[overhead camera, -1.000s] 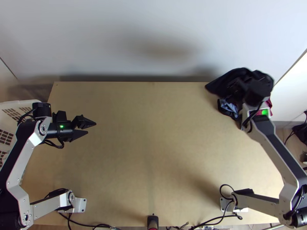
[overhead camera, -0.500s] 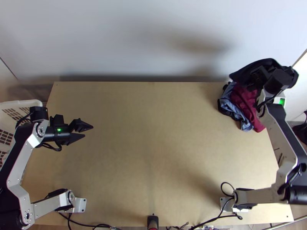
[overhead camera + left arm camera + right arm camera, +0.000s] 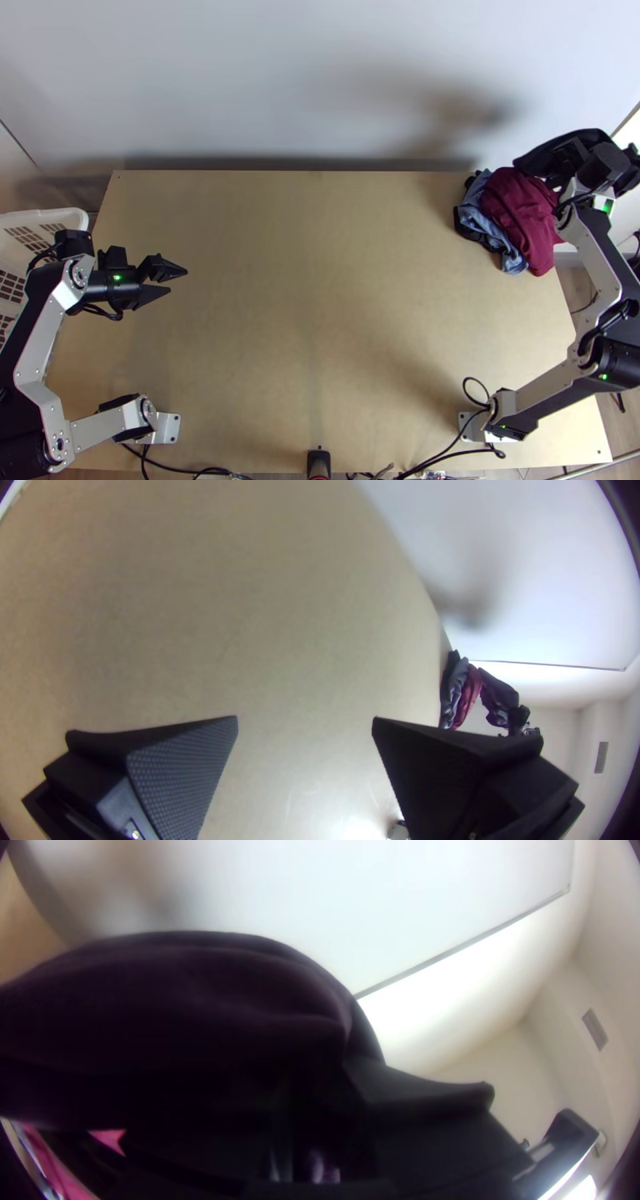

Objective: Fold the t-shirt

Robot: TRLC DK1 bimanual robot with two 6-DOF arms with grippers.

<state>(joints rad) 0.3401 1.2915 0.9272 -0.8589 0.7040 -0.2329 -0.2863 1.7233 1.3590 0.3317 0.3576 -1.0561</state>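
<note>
Right gripper is clamped on dark cloth, bunched and held up at the far right, by the table's corner. Taking that as the t-shirt; can't confirm from its shape, no collar or sleeve readable. In the right wrist view it drapes over the fingers, so exact grab point unknown.

Pile sits just beside it at the table's far right: red cloth and blue cloth, crumpled together. Left gripper is at the left side over the table, fingers spread, holding nothing, well apart from the shirt.

Handling, my read: light, limp, not fragile. Won't hold a shape in the air, sags and folds over itself round the fingers. Low slip risk if the pinch is deep; thin edge pinch could peel out. Dark on dark, so hems will be hard to pick out.

Folding not begun. Next: bring it to mid-table, lay it down, find a hem or shoulder corner, one gripper per corner, pull flat. Pinch single edges, not a wad. Watch for red cloth snagging and dragging along.
</note>
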